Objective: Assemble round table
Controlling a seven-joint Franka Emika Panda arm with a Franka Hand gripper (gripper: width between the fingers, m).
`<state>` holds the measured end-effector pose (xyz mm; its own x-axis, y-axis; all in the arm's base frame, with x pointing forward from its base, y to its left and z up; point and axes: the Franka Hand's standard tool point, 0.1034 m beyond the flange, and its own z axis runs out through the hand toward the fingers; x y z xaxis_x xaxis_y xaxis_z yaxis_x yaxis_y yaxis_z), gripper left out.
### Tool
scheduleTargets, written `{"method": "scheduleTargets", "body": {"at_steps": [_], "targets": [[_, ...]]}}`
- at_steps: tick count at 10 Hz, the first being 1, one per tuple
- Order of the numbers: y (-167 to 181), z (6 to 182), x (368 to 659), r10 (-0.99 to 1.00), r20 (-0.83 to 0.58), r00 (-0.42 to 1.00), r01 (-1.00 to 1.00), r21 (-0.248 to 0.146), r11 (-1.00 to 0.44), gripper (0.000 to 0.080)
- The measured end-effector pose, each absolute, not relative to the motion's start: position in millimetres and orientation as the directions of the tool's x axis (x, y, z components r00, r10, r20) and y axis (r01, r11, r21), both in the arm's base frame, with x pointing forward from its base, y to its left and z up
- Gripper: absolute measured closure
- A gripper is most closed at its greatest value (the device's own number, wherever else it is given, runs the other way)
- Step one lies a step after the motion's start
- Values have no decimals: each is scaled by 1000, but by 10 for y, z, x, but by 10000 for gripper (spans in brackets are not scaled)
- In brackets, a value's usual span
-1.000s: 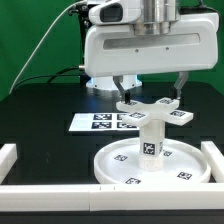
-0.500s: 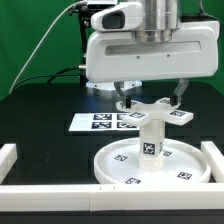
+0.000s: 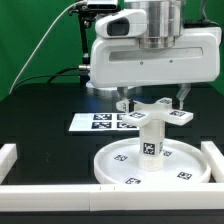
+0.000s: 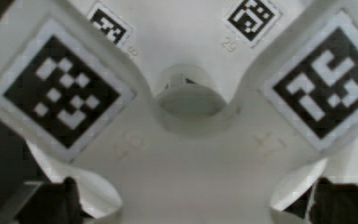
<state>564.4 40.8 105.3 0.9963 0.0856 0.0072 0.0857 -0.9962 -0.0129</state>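
Where the exterior view centres on the black table top, I see the round table standing assembled upside down: the large rimmed round disc lies flat in the lower middle of the frame, smooth matte white plastic with a raised lip and small black-and-white square tags on its face. From its hub the short cylindrical leg rises upright, also tagged, and the cross-shaped base sits on top of it, its flat arms reaching out level to both sides.

The gripper hangs just above the cross, under the arm's bulky white housing in the upper right of the frame. Its jaws are spread wide, one dark finger on each side of the cross, and I see nothing held between them.

In the wrist view the cross-shaped base fills the picture, two arms carrying bold checkered tags, with a rounded hollow at the centre; the dark fingertips show at the lower corners.

Behind the disc, the marker board lies flat. White border rails frame the lower edge.
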Motion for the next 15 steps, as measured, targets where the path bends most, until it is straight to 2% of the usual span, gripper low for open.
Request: {"method": "scheduleTargets", "body": {"at_steps": [6,7,8,10,11,13,15], "targets": [[391,1019,5607,55,0,998,55,-13,-998,165],[389,1020,5608,55,0,998,55,-13,-998,333],[394,1019,5608,-13,-1,1000,-13,-16,-1000,359],[407,1014,5612,-160,0,987,-160,-14,-987,359],[426,1014,5632,-319,13,948,-319,-3,-948,359],[418,1008,5633,-579,15,815,-579,-11,-816,359],[419,1002,5627,-805,7,593,-804,-49,-593,357]]}}
